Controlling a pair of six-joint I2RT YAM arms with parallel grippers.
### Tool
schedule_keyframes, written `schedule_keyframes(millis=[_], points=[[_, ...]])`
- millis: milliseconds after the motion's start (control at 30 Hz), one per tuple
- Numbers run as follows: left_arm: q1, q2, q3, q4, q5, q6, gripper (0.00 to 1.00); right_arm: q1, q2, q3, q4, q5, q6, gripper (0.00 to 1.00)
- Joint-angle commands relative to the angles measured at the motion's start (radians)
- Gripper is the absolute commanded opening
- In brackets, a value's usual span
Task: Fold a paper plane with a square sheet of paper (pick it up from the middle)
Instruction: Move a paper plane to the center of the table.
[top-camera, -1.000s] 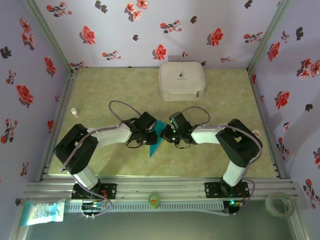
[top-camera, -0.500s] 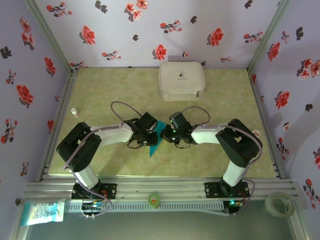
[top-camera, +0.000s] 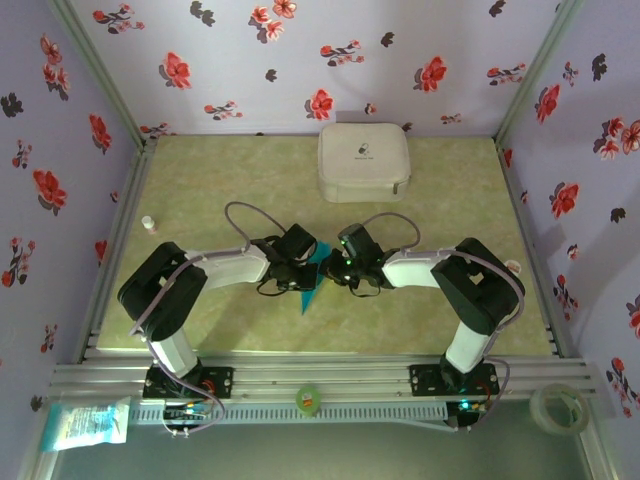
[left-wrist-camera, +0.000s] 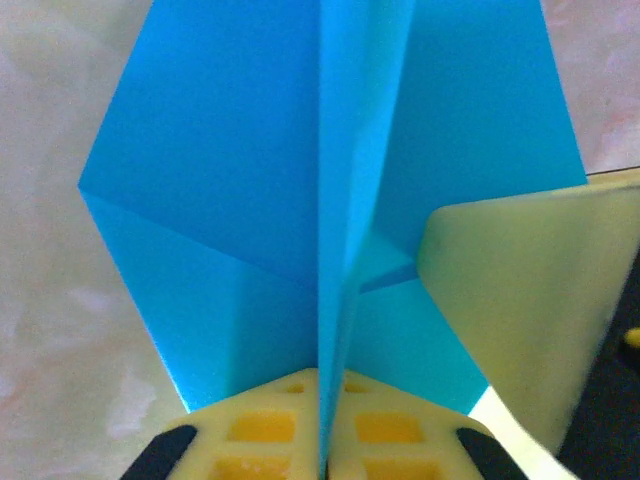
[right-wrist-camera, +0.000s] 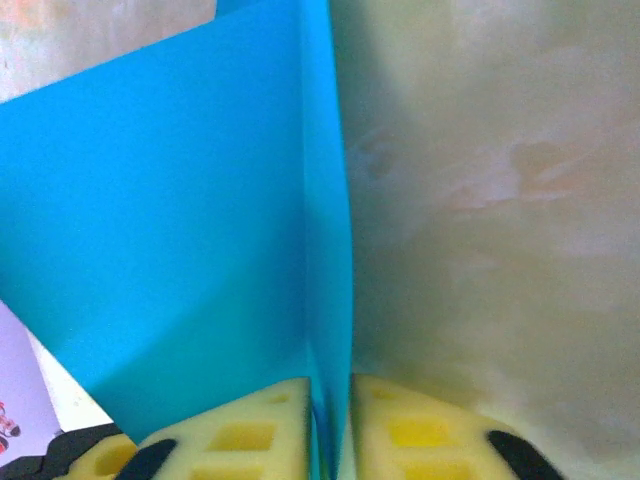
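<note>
The turquoise paper is folded into a pointed paper plane (top-camera: 309, 292) and lies on the table's middle between both arms, tip toward the near edge. My left gripper (top-camera: 303, 268) meets it from the left. In the left wrist view its yellow fingers (left-wrist-camera: 260, 425) are pressed shut on the upright centre ridge, with the wings (left-wrist-camera: 230, 200) spreading to either side. My right gripper (top-camera: 333, 268) comes in from the right. Its jaws (right-wrist-camera: 330, 420) straddle the raised outer edge of one wing with narrow gaps beside the paper, slightly open.
A white zip case (top-camera: 363, 162) sits at the back of the green table (top-camera: 200, 180). A small white bottle (top-camera: 148, 224) stands at the left edge. Flowered walls close in three sides. Tape rolls (top-camera: 308, 398) (top-camera: 555, 405) rest by the front rail.
My left arm edged right and its jaws closed tight on the paper's ridge. The right jaws eased apart a little around the wing's edge. The paper stayed in place.
</note>
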Motion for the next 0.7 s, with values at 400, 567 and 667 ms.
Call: schedule_keyframes(millis=[400,567,667], points=[[-0.011,-0.06,0.051,-0.167,-0.286,-0.025,0.04,-0.097,-0.256,-0.11,-0.095,0.108,-0.049,0.36],[-0.011,-0.019,0.076,-0.164,-0.282,-0.028,0.05,-0.106,-0.271,-0.131,-0.099,0.107,-0.048,0.37],[-0.011,-0.002,0.088,-0.164,-0.28,-0.029,0.06,-0.106,-0.264,-0.131,-0.091,0.103,-0.044,0.37]])
